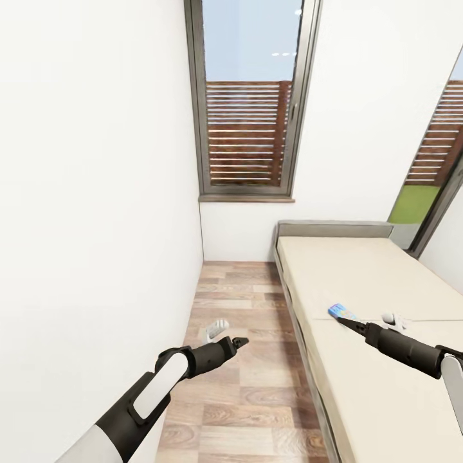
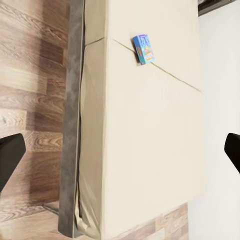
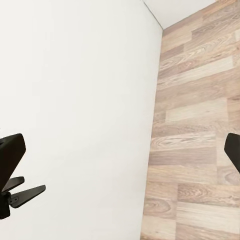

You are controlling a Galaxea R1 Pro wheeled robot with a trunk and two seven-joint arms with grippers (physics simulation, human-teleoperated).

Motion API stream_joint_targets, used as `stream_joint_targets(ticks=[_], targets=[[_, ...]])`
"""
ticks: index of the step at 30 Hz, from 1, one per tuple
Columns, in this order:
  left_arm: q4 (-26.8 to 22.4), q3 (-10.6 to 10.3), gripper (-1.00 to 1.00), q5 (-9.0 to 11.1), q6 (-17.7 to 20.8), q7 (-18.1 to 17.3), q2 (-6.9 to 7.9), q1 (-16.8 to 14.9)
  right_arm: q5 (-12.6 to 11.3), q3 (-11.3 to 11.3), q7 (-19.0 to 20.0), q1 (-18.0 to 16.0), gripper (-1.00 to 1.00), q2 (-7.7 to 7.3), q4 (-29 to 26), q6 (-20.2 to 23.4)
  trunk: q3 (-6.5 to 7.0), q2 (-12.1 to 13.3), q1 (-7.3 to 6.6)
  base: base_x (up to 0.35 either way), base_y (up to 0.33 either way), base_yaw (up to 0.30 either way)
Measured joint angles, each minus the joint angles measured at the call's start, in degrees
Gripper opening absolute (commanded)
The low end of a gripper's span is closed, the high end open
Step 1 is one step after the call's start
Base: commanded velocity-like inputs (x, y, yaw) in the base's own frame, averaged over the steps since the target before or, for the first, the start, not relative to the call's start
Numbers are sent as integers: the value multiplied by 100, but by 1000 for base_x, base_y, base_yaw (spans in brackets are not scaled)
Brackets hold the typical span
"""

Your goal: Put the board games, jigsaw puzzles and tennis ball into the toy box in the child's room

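Note:
A blue board game lies flat on the beige mattress of the bed, close to its left edge. The left wrist view shows the same blue board game lying near a seam on the bed. My right gripper is held up in the air, pointing toward the wall and floor, and its fingers stand wide apart, holding nothing. My left gripper hangs over the wood floor beside the bed. It is open and empty, with its fingers at the frame's edges. The table, toy box, puzzles and ball are out of view.
A white wall runs close along my left. A tall dark-framed window stands at the far end of a narrow strip of wood floor. The bed's dark grey frame borders that strip on the right, with a low headboard.

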Motion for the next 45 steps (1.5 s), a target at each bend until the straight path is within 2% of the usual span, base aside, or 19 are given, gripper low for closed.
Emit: stream_joint_targets(ticks=[17, 45], targets=[[0, -6, 100, 0, -3, 0, 0, 0, 0, 0, 1, 0, 100, 0, 0, 0, 0, 0, 1, 260, 6, 0], [0, -15, 100, 0, -3, 0, 0, 0, 0, 0, 9, 0, 100, 0, 0, 0, 35, 1, 2, 31, 0, -56]])
